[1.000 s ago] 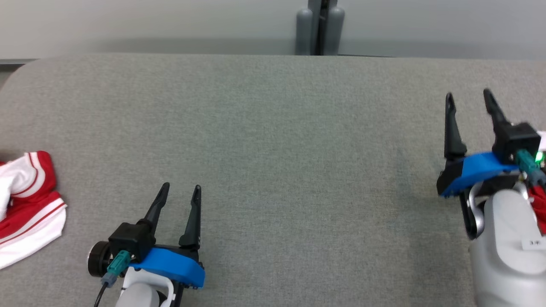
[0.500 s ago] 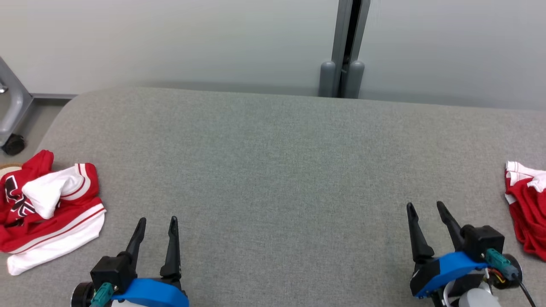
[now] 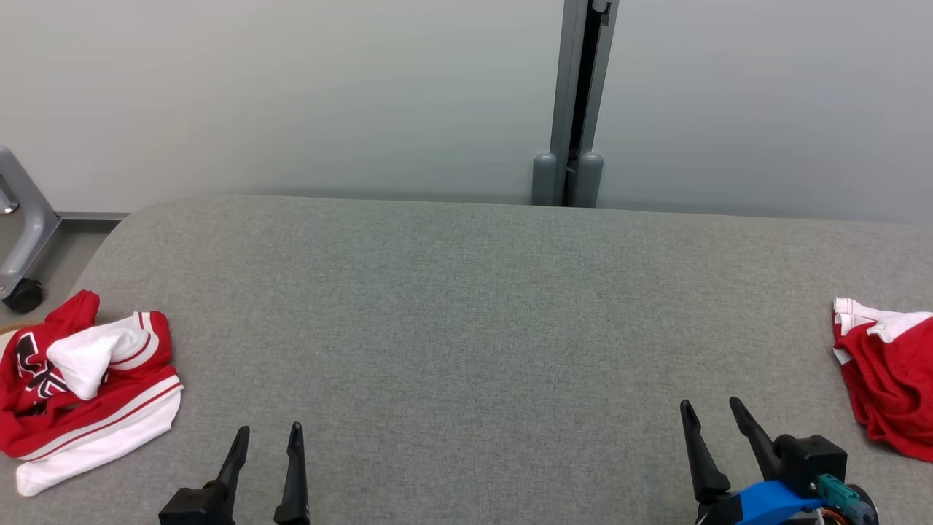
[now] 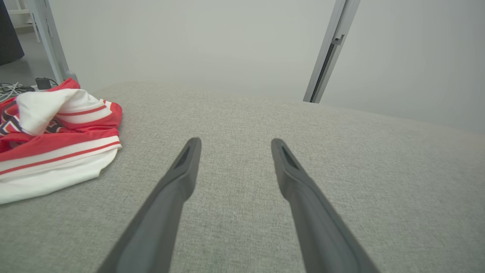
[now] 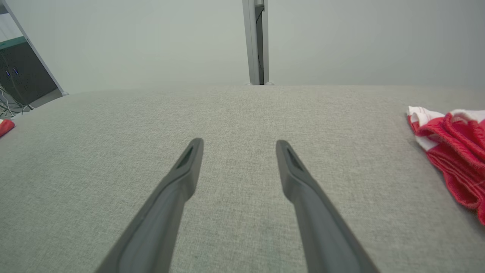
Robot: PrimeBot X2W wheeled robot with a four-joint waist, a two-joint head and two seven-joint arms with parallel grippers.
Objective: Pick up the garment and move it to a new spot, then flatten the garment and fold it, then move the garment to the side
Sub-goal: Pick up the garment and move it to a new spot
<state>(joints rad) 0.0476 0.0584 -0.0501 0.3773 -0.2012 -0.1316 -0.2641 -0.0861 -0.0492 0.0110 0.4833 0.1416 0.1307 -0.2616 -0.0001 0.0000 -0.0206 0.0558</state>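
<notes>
A crumpled red-and-white jersey (image 3: 87, 386) lies heaped on the grey fabric tabletop (image 3: 466, 306), to the outer side of the left gripper (image 3: 267, 434), near it but not touching. A second red garment with white trim (image 3: 885, 364) lies bunched to the outer side of the right gripper (image 3: 710, 405), also apart from it. Both grippers are over bare fabric, their dark fingers spread with nothing between them, and beyond their tips a grey upright post (image 3: 576, 109) stands against the pale wall.

A lab, likely; bare partition panels (image 3: 291, 95) meet at a metal post (image 3: 570, 87). A castered frame (image 3: 33, 219) and loose cables (image 4: 9, 89) lie off the left edge of the table (image 3: 466, 328).
</notes>
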